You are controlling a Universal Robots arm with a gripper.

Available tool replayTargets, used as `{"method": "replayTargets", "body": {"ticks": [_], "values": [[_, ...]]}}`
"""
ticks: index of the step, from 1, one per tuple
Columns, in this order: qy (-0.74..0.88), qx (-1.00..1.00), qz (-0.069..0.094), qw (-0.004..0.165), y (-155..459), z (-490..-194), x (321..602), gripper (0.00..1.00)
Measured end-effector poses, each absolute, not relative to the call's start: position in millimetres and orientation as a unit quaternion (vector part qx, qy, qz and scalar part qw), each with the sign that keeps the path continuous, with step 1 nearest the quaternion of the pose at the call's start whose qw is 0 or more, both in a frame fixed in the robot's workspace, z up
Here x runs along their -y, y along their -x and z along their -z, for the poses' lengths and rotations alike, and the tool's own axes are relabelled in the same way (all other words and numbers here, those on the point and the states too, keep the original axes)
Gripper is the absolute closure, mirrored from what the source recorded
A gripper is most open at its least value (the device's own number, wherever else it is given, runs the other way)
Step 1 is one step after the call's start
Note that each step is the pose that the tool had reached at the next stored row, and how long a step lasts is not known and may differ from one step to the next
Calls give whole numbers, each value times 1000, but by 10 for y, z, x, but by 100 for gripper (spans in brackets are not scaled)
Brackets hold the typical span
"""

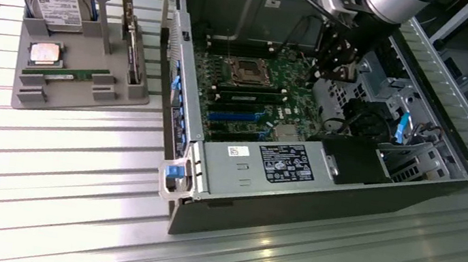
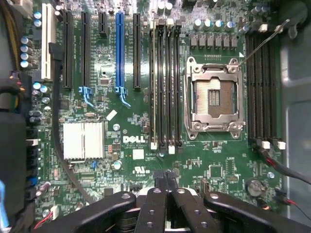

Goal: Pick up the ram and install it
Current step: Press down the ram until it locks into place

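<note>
Pincer (image 2: 166, 178) clenched empty over the motherboard (image 2: 121, 141); one ram (image 1: 251, 97) sits slotted beside the socket (image 2: 214, 97).

Your arm (image 1: 389, 3) comes in from the top of the exterior view, its silver wrist segment angled downward with the black gripper (image 1: 347, 63) hanging below it. In the wrist view you see the gripper's two black fingers (image 2: 156, 204) pressed together, flanked by the curved linkage arms on each side, with nothing between the fingertips
</note>
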State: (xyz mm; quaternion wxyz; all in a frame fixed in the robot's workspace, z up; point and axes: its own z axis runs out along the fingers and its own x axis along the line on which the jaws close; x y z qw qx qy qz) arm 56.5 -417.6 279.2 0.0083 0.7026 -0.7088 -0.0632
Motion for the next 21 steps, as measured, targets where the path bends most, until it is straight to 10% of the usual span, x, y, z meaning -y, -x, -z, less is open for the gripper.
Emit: {"method": "replayTargets", "body": {"ticks": [21], "values": [[-632, 772, 62, 3, -569, -2907, 4177, 90]]}}
